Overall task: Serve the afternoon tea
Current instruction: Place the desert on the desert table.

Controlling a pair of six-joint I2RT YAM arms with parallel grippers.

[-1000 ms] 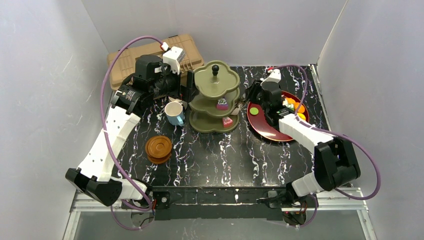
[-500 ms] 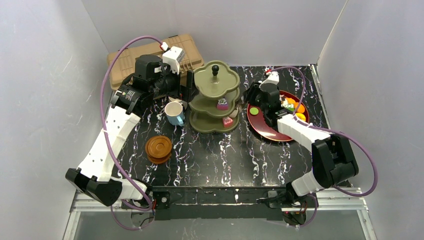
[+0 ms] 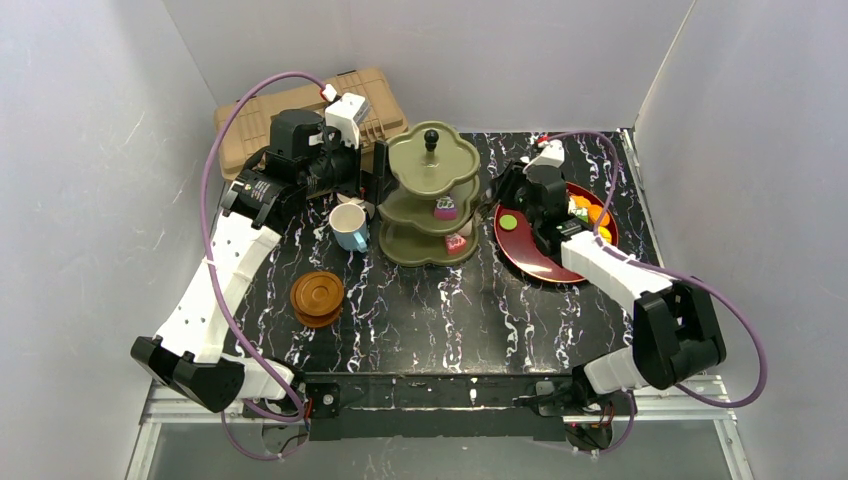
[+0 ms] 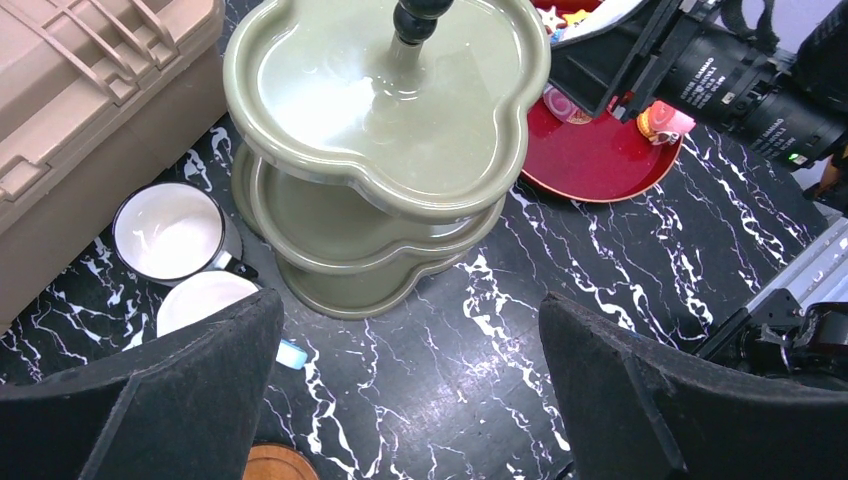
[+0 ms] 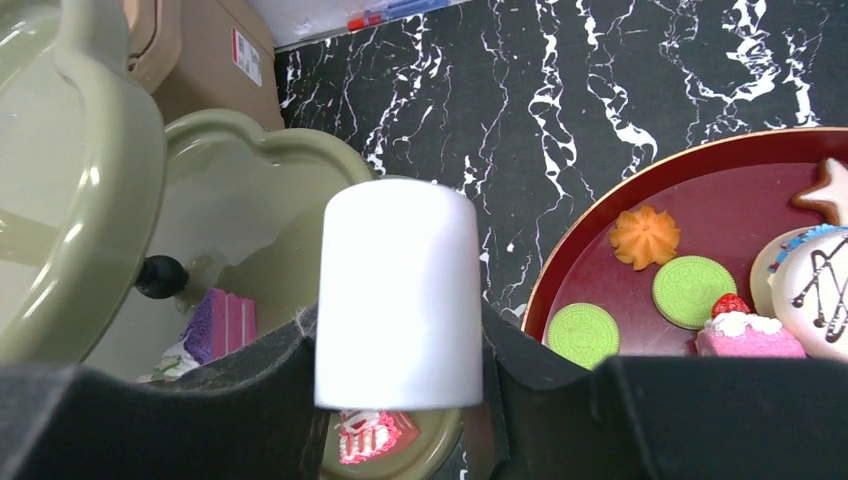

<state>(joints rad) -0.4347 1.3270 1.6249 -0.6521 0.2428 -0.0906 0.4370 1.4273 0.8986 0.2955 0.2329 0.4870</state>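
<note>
Right wrist: right fingers [image 5: 250, 400] snug on smooth white cylinder [image 5: 398, 290]; left fingers [image 4: 180, 400] wide apart, empty.

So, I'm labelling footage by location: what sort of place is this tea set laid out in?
Most likely a robot lab test cell, not a tea room: plain pale walls box in one marble-patterned table, two robot arms are bolted to its near edge, and the cakes are toys.

Olive-green stand [image 3: 447, 166], red plate [image 3: 524, 251], white-veined black tabletop [image 3: 450, 312].
</note>
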